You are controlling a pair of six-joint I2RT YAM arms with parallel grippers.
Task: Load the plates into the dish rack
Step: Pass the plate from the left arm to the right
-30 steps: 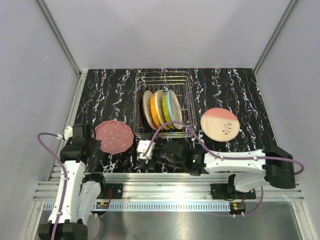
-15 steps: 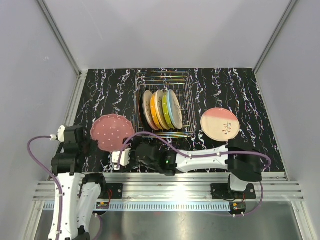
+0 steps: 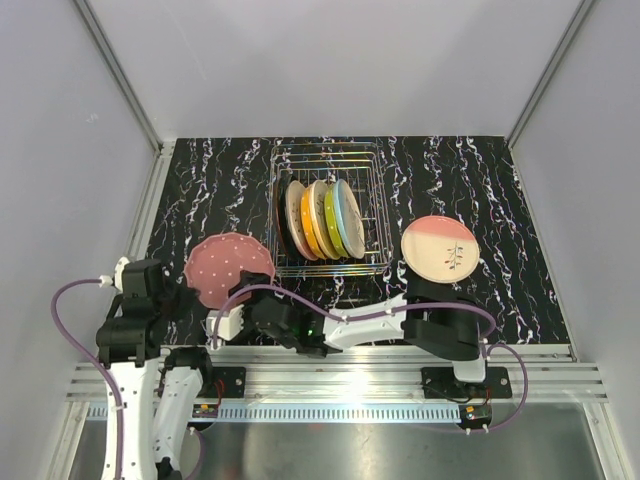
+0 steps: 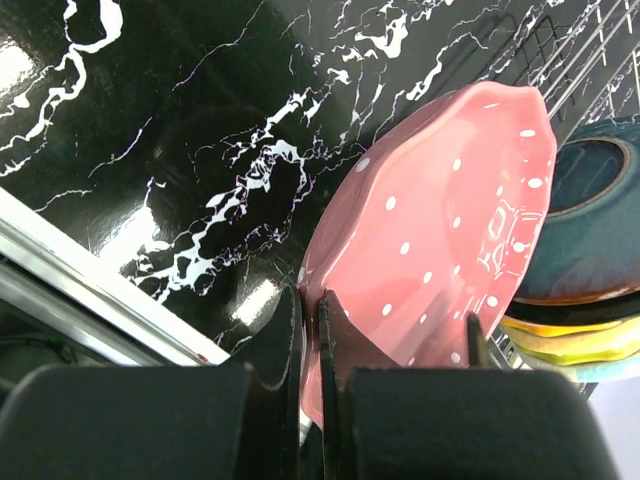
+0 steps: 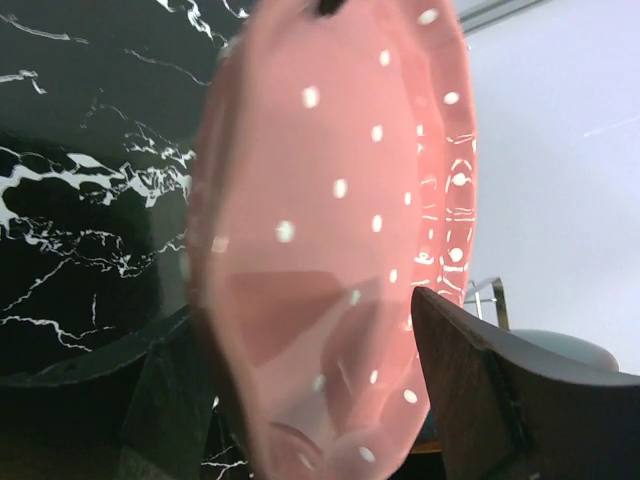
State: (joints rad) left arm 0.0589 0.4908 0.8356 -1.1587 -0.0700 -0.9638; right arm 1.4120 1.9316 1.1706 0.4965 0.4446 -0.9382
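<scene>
Top view: the pink dotted plate [image 3: 228,266] is at the near left of the black marble table [image 3: 500,180], left of the dish rack [image 3: 328,152], and looks tipped up off the surface. The left gripper [image 3: 190,287] is at its left edge and the right gripper [image 3: 236,302] reaches across to its near edge. The rack holds six plates on edge: black plate [image 3: 283,228], cream plate [image 3: 296,218], orange plate [image 3: 312,224], another cream plate, yellow-green plate [image 3: 330,220], light blue plate [image 3: 348,216]. A cream-and-pink plate with a sprig [image 3: 440,248] lies flat to the right of the rack.

Left wrist: the left gripper [image 4: 310,325] has its jaws pressed together, pinching the pink plate's [image 4: 450,240] scalloped rim. The plate is tilted steeply. The rack wires [image 4: 590,55] and the racked plates show beyond it.

Right wrist: the right gripper [image 5: 305,335] has its jaws spread wide, one finger on each side of the pink plate [image 5: 340,200], which fills the gap edge-on. The view is blurred, so I can't tell whether the fingers [image 5: 490,390] touch it.
</scene>
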